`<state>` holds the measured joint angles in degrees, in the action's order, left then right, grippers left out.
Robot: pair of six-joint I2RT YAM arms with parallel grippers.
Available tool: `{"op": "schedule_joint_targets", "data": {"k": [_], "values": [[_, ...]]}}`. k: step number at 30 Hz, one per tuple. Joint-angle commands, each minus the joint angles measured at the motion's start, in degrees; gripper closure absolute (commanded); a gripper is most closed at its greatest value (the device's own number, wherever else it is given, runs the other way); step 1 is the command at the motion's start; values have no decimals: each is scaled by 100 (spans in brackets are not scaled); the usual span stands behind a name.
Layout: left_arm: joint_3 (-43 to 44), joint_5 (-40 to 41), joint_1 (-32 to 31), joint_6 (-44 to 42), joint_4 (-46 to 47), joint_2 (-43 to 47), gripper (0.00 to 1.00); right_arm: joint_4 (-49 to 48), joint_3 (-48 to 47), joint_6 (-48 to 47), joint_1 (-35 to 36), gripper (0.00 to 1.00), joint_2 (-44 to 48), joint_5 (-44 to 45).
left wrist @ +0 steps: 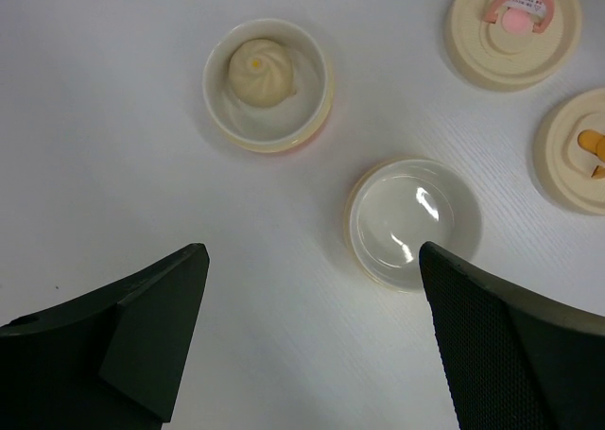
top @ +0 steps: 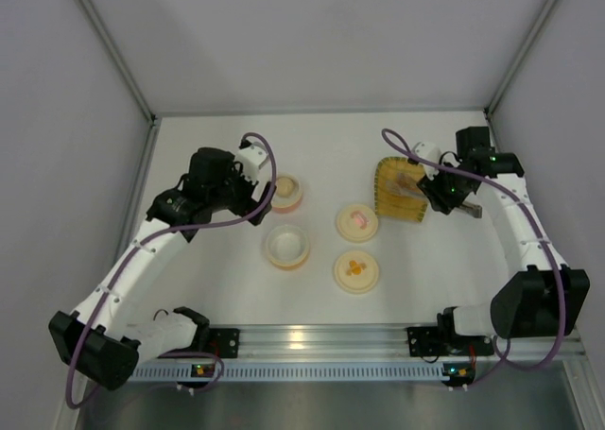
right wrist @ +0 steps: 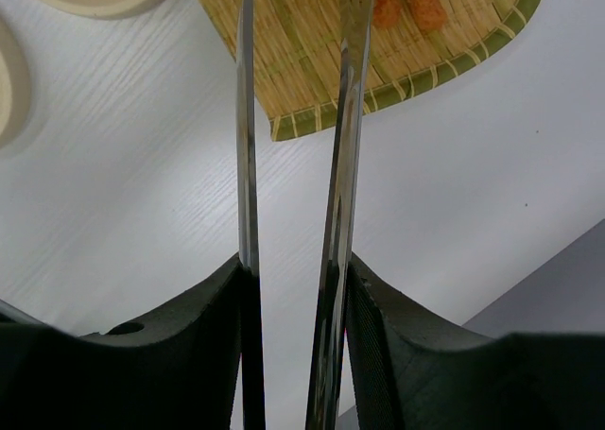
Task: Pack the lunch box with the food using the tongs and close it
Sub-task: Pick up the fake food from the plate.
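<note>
From above, we see the cream bun (top: 287,186) sitting in a pink-rimmed bowl (top: 289,207) left of centre, and the yellow woven tray (top: 388,198) on the right.

In the left wrist view, the left gripper (left wrist: 312,326) hangs spread wide above the table (left wrist: 113,118), holding nothing.

In the right wrist view, the right gripper (right wrist: 295,298) pinches the tongs (right wrist: 248,165), whose arms run over the tray beside the orange chunks (right wrist: 408,0).

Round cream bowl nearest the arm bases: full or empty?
Empty: the round cream bowl shows only a bare glossy interior.
</note>
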<state>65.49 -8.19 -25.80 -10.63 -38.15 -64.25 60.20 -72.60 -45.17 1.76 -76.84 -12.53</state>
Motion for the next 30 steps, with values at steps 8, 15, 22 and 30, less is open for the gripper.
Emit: {"op": "schedule_joint_targets", "data": {"k": [8, 15, 22, 30], "values": [[262, -16, 58, -158, 185, -158, 2, -773, -26, -466, -123, 58, -393, 137], [306, 28, 67, -185, 203, -281, 2, -1124, 176, -633, -114, 58, -569, 313], [411, -8, 66, -167, 220, -430, 2, -1239, 211, -730, -316, 58, -736, 348], [394, -8, 66, -167, 238, -448, 1, -1415, 352, -818, -360, 56, -815, 471]]}}
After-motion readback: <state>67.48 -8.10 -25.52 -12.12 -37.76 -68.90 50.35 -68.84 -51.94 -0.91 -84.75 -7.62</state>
